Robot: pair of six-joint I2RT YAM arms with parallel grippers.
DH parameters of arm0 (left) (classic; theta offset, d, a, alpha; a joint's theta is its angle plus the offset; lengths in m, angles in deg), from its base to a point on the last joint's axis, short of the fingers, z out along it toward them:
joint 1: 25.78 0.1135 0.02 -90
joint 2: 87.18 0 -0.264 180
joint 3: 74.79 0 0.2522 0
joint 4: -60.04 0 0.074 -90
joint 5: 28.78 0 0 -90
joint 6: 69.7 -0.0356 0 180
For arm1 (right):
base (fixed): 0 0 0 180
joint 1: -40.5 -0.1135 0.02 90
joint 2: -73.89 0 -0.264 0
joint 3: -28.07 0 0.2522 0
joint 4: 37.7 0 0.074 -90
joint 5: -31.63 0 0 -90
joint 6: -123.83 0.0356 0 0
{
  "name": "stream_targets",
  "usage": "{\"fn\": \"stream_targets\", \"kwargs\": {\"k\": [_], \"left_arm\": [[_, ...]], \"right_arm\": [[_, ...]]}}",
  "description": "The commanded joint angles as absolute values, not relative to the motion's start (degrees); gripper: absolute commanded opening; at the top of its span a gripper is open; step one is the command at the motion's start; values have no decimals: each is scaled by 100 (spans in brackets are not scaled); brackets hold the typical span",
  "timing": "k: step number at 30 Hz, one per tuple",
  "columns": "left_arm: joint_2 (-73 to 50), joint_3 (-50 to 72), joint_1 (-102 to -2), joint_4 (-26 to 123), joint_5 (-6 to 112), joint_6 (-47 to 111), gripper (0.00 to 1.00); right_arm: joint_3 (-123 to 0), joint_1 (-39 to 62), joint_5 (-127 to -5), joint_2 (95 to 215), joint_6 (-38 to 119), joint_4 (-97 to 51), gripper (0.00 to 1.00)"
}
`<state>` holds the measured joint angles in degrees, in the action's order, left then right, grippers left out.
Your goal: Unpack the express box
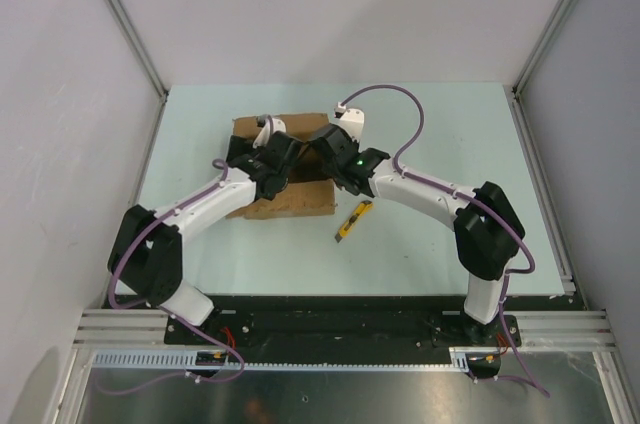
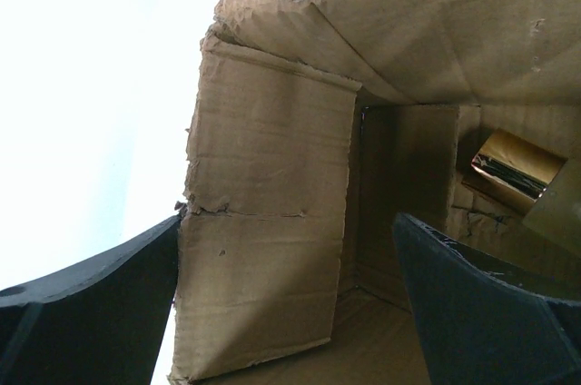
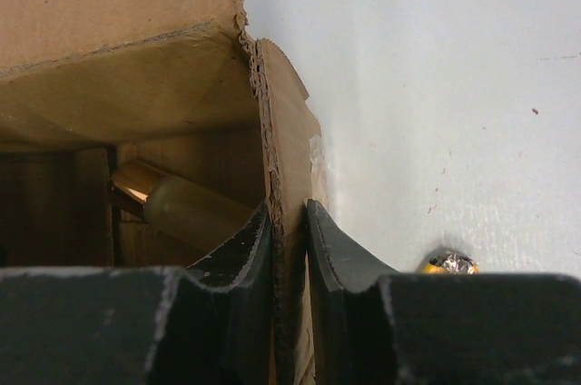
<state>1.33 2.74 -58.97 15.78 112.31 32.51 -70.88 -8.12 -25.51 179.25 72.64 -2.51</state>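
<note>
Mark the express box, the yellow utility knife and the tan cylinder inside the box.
express box [image 1: 290,202]: top view, near cardboard panel.
yellow utility knife [image 1: 352,221]: top view, mid-handle.
tan cylinder [image 2: 522,154]: left wrist view, its curved side.

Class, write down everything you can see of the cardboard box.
The express box is brown corrugated cardboard, creased and torn along its edges. It sits opened on the table. The right gripper pinches the edge of one wall. The left gripper is open and straddles another panel, with a finger on each side. A shiny tan cylinder lies inside.
</note>
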Motion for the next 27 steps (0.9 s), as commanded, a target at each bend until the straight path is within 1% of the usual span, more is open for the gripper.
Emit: {"fn": "stream_targets", "kwargs": {"k": [1,5,11,12,16,22,27], "left_arm": [[422,269,-5751,1525,11579,3349,100],[537,286,-5742,1517,11939,3296,100],[493,286,-5654,1517,11967,3348,99],[354,295,-5654,1517,11854,3375,98],[-130,444,-5654,1525,11484,3489,93],[-763,761,-5601,1526,11457,3454,89],[-1018,770,-5443,1543,11343,3357,86]], "right_arm": [[-6919,-810,-2787,17945,7312,-82,21],[-6910,-810,-2813,17945,7259,-100,20],[-6902,-749,-2848,17927,7250,-91,16],[-6910,-740,-2857,17918,7216,-91,15],[-6910,-740,-2866,17927,7171,-117,14],[-6910,-740,-2910,17980,7110,-161,13],[-6910,-749,-2936,17997,7005,-205,12]]}}
